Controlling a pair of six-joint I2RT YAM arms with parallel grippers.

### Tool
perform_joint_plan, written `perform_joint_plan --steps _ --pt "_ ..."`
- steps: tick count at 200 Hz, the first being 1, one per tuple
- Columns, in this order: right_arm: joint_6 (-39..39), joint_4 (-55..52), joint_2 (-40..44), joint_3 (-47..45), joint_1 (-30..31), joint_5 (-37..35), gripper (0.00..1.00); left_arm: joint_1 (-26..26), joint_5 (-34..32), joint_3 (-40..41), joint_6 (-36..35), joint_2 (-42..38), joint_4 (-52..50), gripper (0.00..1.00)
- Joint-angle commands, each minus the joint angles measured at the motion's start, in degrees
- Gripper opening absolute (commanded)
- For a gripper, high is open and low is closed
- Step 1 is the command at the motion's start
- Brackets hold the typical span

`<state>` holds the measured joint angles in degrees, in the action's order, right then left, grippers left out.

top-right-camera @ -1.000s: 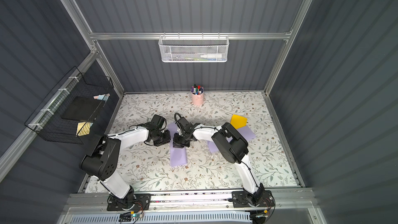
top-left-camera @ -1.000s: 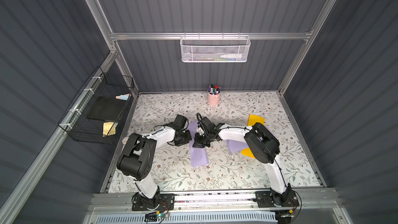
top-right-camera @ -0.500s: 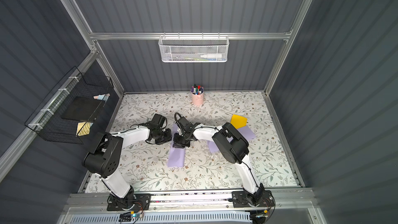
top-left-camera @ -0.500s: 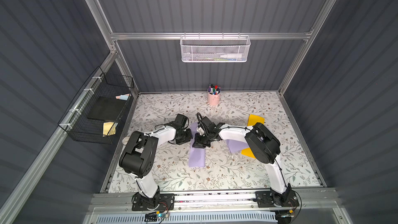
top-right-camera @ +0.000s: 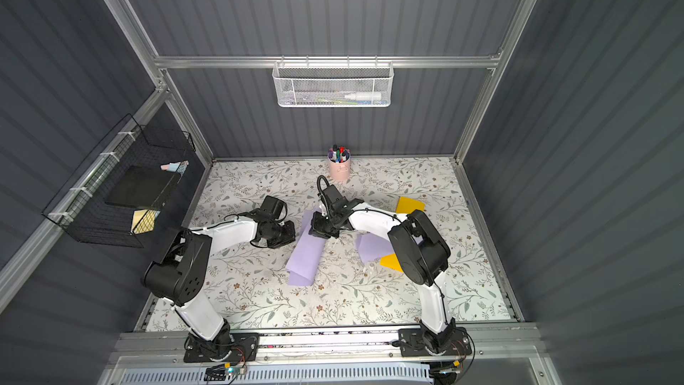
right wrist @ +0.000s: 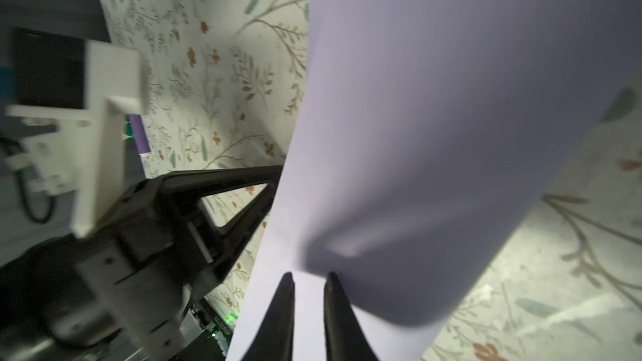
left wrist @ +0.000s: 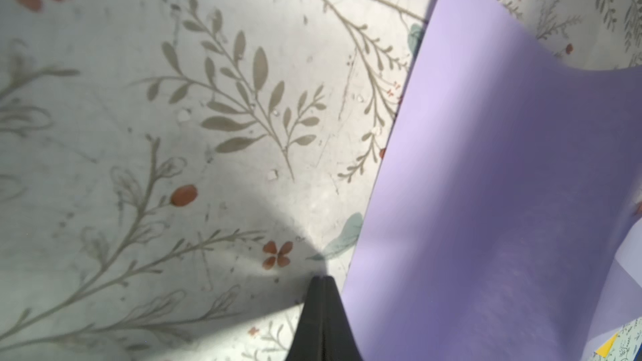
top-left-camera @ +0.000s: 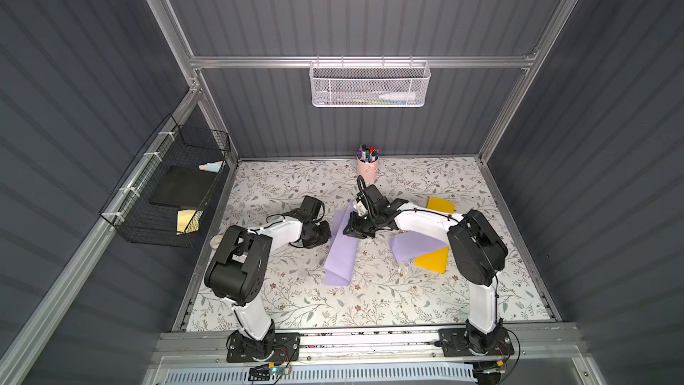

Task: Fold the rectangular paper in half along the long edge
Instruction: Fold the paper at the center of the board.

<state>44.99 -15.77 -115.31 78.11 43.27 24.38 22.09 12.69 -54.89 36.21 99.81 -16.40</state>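
A lilac rectangular paper (top-left-camera: pixel 340 253) (top-right-camera: pixel 305 250) lies mid-table as a long narrow strip with one layer over another. In the right wrist view the paper's (right wrist: pixel 434 98) upper layer curls up off the lower one. My right gripper (top-left-camera: pixel 348 231) (top-right-camera: pixel 315 231) (right wrist: pixel 308 277) is moving above the strip's far end, jaws a little apart, with only bare paper showing between them. My left gripper (top-left-camera: pixel 328 233) (top-right-camera: pixel 293 233) (left wrist: pixel 321 279) is shut on nothing, its tip on the table just beside the paper's (left wrist: pixel 503 185) left edge.
A second lilac sheet (top-left-camera: pixel 414 246) and two yellow sheets (top-left-camera: pixel 433 259) (top-left-camera: pixel 440 204) lie under the right arm. A pink pen cup (top-left-camera: pixel 367 168) stands at the back. A black wire basket (top-left-camera: pixel 166 187) hangs on the left wall and a white mesh basket (top-left-camera: pixel 370 85) on the rear wall.
My right gripper's jaws have parted slightly. The strip's near end has swung a little to the left. My left arm's elbow has shifted, its gripper staying shut beside the paper.
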Motion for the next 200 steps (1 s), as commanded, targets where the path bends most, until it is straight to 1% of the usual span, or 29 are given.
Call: perform_joint_plan --steps 1,55,126,172,200 --pt "1.2 1.3 -2.7 -2.3 0.0 0.5 0.19 0.1 -1.2 1.7 -0.2 -0.1 -3.5 0.01" --pt "1.4 2.9 -3.0 -2.4 0.1 1.8 0.19 0.1 -1.2 1.5 -0.3 0.2 -3.7 0.01" --pt "1.2 4.1 0.0 -1.8 0.8 3.3 0.20 0.1 -0.5 1.4 -0.5 0.8 -3.5 0.01" --pt "1.1 5.3 -1.3 -1.0 1.2 4.5 0.20 0.1 -0.4 1.4 -0.6 0.7 -3.5 0.01" --pt "1.7 8.9 -2.0 -2.2 1.2 5.8 0.20 0.1 -0.3 1.4 -0.7 0.6 -3.5 0.01"
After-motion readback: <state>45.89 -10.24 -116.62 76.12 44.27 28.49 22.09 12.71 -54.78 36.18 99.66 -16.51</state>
